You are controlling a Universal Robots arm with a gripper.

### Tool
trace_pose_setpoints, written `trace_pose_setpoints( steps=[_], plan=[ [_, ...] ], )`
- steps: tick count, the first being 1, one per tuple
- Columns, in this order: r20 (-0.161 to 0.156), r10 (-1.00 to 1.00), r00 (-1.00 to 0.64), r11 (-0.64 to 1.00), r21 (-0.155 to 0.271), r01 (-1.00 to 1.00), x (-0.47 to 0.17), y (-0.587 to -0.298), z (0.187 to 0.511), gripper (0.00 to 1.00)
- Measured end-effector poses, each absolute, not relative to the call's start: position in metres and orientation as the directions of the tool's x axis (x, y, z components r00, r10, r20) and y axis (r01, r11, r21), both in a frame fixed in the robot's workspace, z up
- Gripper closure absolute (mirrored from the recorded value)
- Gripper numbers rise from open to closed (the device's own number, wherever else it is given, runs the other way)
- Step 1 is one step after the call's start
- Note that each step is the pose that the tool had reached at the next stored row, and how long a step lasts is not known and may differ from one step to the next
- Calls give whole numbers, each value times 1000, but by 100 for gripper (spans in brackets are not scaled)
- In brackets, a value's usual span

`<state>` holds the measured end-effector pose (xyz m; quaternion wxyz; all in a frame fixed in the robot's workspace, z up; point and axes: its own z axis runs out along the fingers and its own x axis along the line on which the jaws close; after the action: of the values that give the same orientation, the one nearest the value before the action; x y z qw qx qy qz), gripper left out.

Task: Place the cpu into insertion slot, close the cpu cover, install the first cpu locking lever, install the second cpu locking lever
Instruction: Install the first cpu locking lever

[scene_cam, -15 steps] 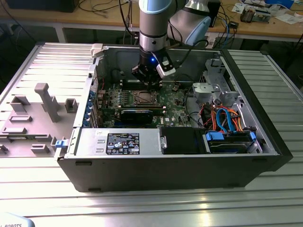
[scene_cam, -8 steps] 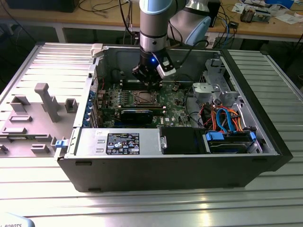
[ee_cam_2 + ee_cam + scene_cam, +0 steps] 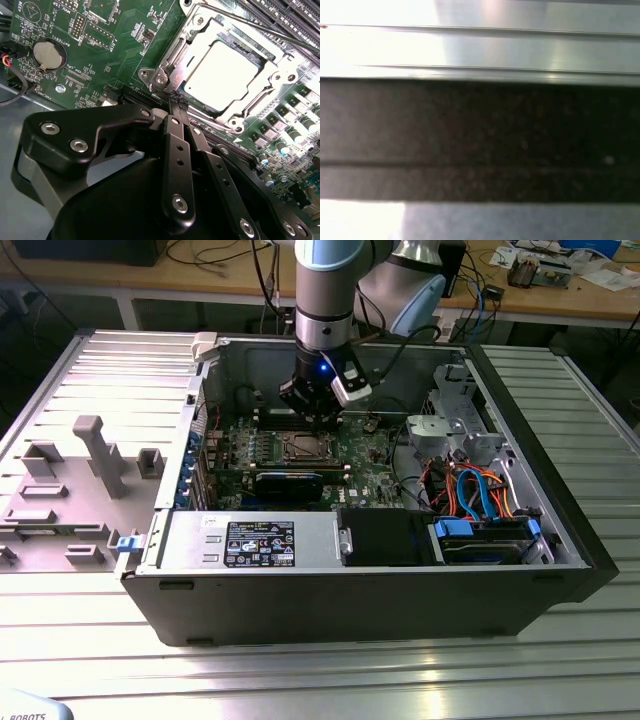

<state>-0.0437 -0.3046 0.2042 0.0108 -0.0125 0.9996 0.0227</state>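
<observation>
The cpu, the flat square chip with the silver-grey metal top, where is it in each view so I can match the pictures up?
Exterior view: the cpu sits in the socket on the green motherboard, just below the black gripper.
Second wrist view: the cpu lies bright inside the silvery metal cpu cover, beyond the gripper.
First wrist view: I cannot make it out.
Shared landmark: the gripper's tip beside the socket.

First wrist view blurred; pincer (image 3: pixel 176 102) body hides motherboard (image 3: pixel 100 50) edge.
</observation>
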Motion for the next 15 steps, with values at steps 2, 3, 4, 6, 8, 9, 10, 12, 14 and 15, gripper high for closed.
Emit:
trace_pose_setpoints(
  steps=[2,3,4,6,8,9,10,12,14,15],
  plan=[
    [-22,-25,-999,999,45,-26,-43,-305,204,89],
    [-22,-25,-999,999,44,-26,-43,-305,204,89],
    [-22,-25,-999,999,44,-26,-43,-305,204,89],
    [-22,-25,-999,999,42,-26,-43,-305,203,89],
    [-22,-25,-999,999,41,-26,-43,-305,202,89],
    [-22,-25,-999,999,41,-26,-43,-305,202,89],
    [-22,-25,-999,999,41,-26,-43,-305,202,89],
    [-21,-25,-999,999,46,-26,-42,-305,202,89],
    [-21,-24,-999,998,65,-26,-42,-305,202,89],
    [-21,-24,-999,997,68,-26,-42,-305,202,89]
  ],
)
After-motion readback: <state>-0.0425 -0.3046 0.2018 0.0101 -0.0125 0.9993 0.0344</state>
